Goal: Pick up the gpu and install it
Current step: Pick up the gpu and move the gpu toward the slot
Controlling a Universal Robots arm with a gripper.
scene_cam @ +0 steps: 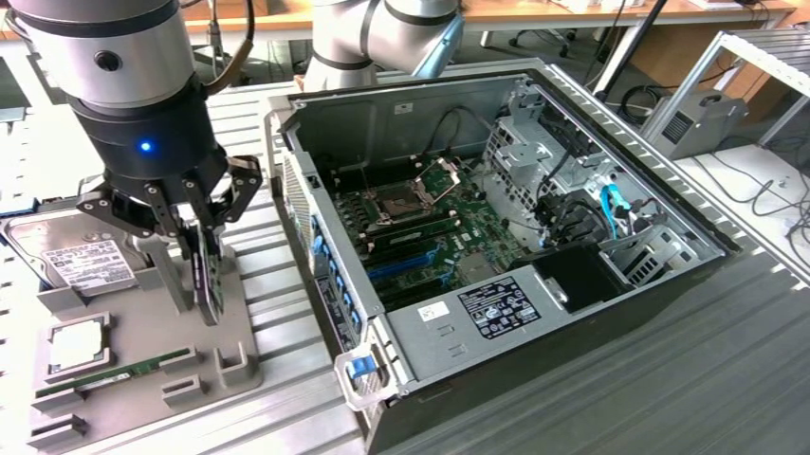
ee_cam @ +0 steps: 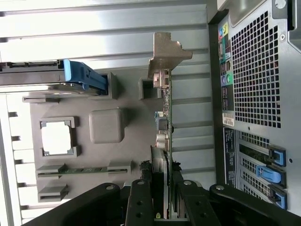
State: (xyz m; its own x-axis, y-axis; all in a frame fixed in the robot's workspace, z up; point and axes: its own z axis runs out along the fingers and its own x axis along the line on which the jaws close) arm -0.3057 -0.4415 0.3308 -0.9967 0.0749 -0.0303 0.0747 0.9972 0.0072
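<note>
The gpu (scene_cam: 211,289) hangs on edge from my gripper above the grey holder tray (scene_cam: 139,313) at the exterior view's left. It is a thin dark card. In the wrist view I look down its top edge (ee_cam: 165,127), with the silver end bracket (ee_cam: 167,52) at the far end. My gripper (scene_cam: 203,248) reaches straight down over it. The black fingers (ee_cam: 141,193) press against both faces of the card, so my gripper (ee_cam: 162,181) is shut on it. The card's lower edge hangs clear above the tray.
The same tray holds a silver hard drive (scene_cam: 82,261), a CPU (scene_cam: 79,343) and a green RAM stick (scene_cam: 114,374). The open computer case (scene_cam: 506,237) lies at the exterior view's right, motherboard (scene_cam: 418,227) exposed. Its perforated rear panel (ee_cam: 256,70) is close beside the card.
</note>
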